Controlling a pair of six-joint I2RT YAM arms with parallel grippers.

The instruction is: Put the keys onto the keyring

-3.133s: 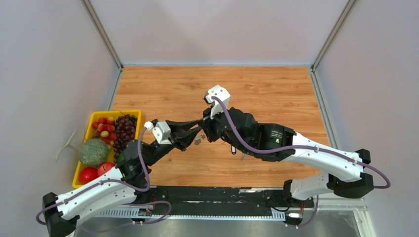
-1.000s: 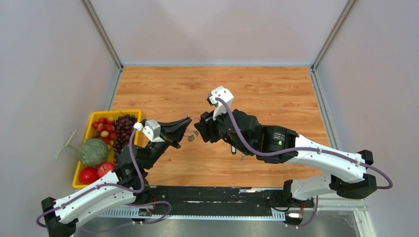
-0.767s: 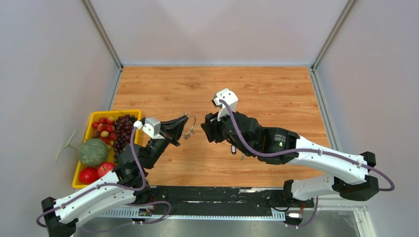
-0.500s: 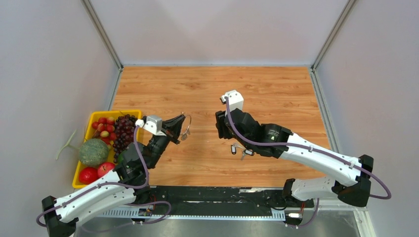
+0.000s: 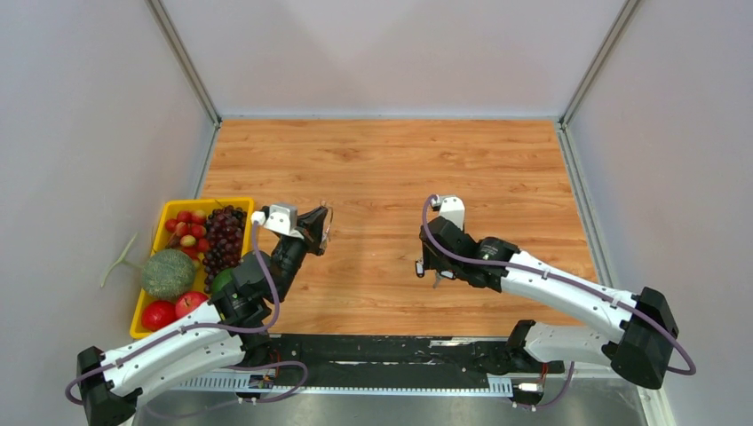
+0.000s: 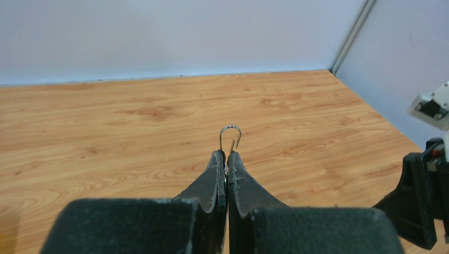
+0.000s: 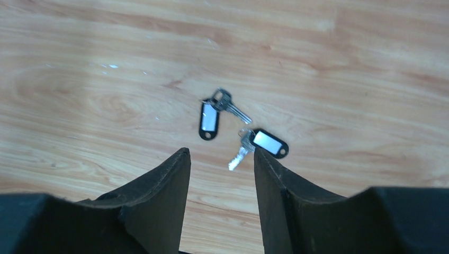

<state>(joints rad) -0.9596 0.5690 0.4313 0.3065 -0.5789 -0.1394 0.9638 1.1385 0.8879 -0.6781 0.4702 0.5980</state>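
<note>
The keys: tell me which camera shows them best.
The right wrist view: the keys lie plainly on the table, black tags and silver blades clear. The top external view shows only small specks beside the right arm. The left wrist view shows none.

The worktop (image 5: 391,160) was smooth wood grain (faintly sheened). The keyring (image 6: 230,135) was bright metal wire; the keys (image 7: 208,120) had black plastic tags and silver metal blades.
</note>
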